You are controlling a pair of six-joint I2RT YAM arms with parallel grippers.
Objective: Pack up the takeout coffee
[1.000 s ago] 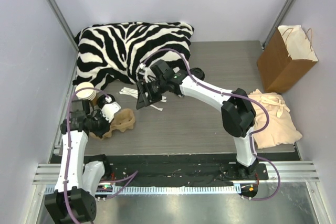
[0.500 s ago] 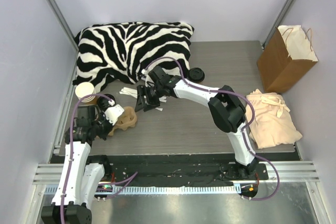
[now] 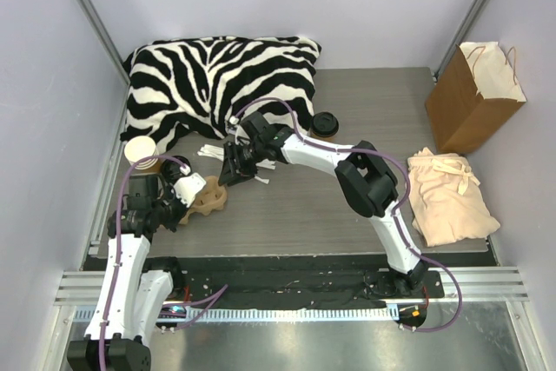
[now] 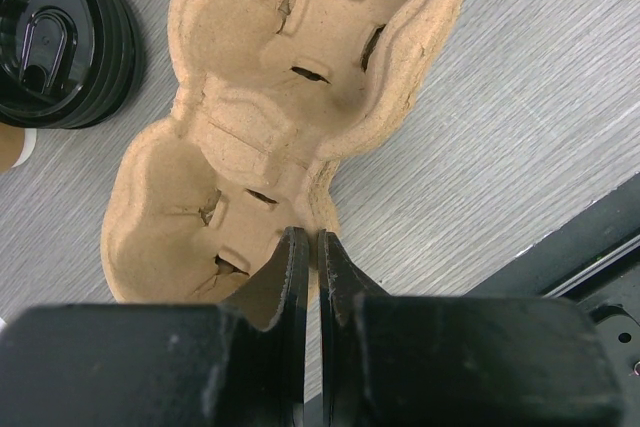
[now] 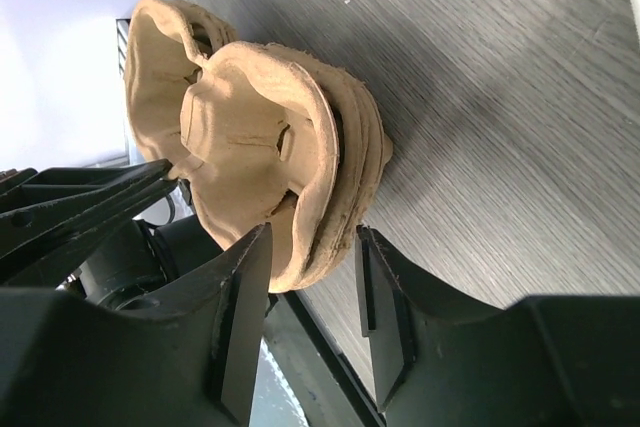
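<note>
The takeout coffee [image 3: 324, 123], a brown cup under a black lid, stands on the table by the zebra pillow, apart from both grippers. My left gripper [image 4: 306, 239] [image 3: 186, 194] is shut on the rim of a stack of tan pulp cup carriers [image 4: 290, 77] [image 3: 208, 196], which lies on the table. My right gripper [image 5: 312, 247] [image 3: 233, 171] is open, and its fingers straddle the far edge of that carrier stack [image 5: 300, 167]. A gap shows between the stack and one finger [image 5: 385, 297].
A stack of black lids [image 4: 65, 37] and a stack of lidless cups [image 3: 139, 152] sit left of the carriers. White stirrers [image 3: 211, 153] lie before the zebra pillow [image 3: 217, 84]. A brown paper bag [image 3: 473, 97] and a beige cloth [image 3: 447, 193] are at the right.
My right gripper has moved left and nearer, onto the carrier stack's edge, and its jaws have narrowed. The left gripper has barely moved and still holds the carriers.
</note>
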